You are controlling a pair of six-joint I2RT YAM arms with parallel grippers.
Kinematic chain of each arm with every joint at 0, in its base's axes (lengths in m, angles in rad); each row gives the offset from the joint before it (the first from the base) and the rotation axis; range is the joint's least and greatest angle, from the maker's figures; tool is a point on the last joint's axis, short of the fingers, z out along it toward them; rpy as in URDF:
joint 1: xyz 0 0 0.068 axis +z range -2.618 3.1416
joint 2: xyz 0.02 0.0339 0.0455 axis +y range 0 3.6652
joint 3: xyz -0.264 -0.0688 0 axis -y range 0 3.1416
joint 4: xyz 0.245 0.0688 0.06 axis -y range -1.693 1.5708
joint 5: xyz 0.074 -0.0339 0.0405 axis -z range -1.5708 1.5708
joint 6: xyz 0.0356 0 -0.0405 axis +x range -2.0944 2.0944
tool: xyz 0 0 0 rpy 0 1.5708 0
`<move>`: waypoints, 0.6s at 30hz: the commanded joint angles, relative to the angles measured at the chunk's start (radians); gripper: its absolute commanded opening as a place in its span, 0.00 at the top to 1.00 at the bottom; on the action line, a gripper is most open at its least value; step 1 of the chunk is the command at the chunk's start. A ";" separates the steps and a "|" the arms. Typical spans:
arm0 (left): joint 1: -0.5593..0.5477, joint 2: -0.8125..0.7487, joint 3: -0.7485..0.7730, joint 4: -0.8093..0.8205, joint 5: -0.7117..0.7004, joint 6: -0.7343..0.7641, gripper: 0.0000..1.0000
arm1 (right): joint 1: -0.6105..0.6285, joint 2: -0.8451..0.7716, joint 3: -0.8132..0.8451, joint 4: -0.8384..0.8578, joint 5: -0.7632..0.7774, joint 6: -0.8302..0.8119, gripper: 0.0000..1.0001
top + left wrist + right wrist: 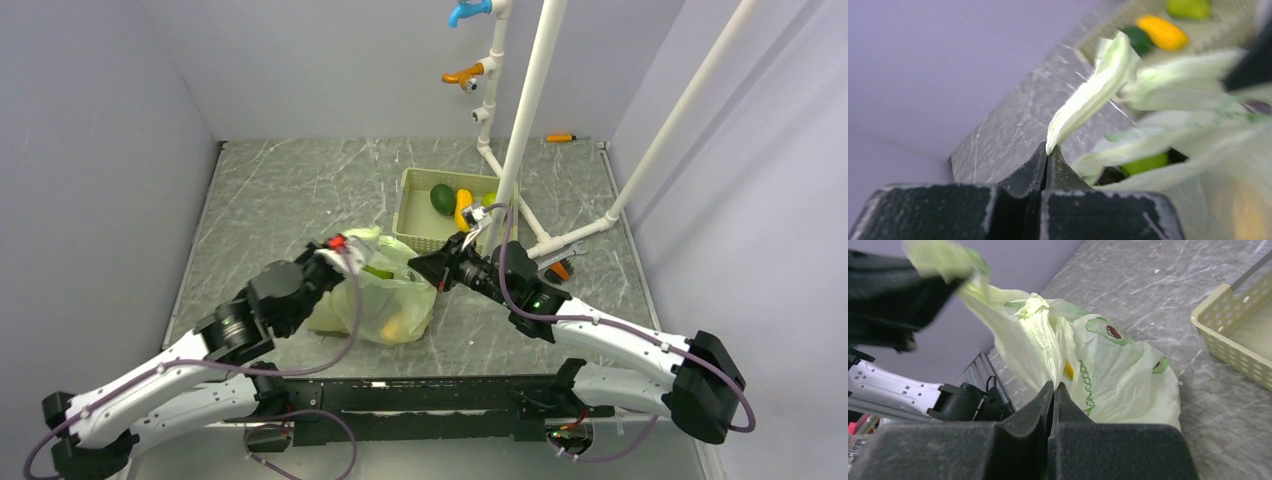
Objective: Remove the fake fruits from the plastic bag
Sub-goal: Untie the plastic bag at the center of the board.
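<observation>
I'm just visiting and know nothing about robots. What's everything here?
plastic bag: one, pale green, mid-table.
fruits in the bag: at least two showing, yellow and green.
tray: one, beige, behind the bag.
fruits in the tray: two, yellow and bright green.
dark green oval fruit: one, also in the tray.
pipe frame: one, white, back right.
table: one, grey marbled.
left gripper: black, shut on a bag handle.
right gripper: black, shut on a bag fold.

Both arms reach inward, left gripper (1047, 155) and right gripper (1054, 388) pinching plastic bag (1118, 375)
</observation>
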 commanded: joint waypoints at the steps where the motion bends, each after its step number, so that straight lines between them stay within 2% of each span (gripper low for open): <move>1: -0.001 -0.161 -0.037 0.130 -0.362 -0.251 1.00 | -0.004 -0.078 -0.034 -0.047 0.064 -0.043 1.00; 3: 0.003 -0.206 -0.030 0.053 -0.438 -0.402 1.00 | -0.003 -0.123 -0.065 -0.056 0.067 -0.075 1.00; 6: 0.006 -0.255 0.013 -0.152 -0.519 -0.680 1.00 | -0.004 -0.206 -0.123 -0.078 0.083 -0.109 1.00; 8: 0.006 -0.299 0.020 -0.247 -0.492 -0.811 1.00 | -0.004 -0.252 -0.155 -0.102 0.087 -0.113 1.00; 10: 0.006 -0.357 -0.002 -0.241 -0.365 -0.836 1.00 | -0.004 -0.273 -0.163 -0.120 0.049 -0.117 1.00; 13: 0.005 -0.449 -0.062 -0.221 -0.228 -0.886 1.00 | -0.004 -0.251 -0.119 -0.156 -0.049 -0.115 0.81; 18: 0.006 -0.557 -0.093 -0.329 -0.196 -1.045 1.00 | -0.003 -0.112 0.131 -0.436 -0.059 -0.152 0.35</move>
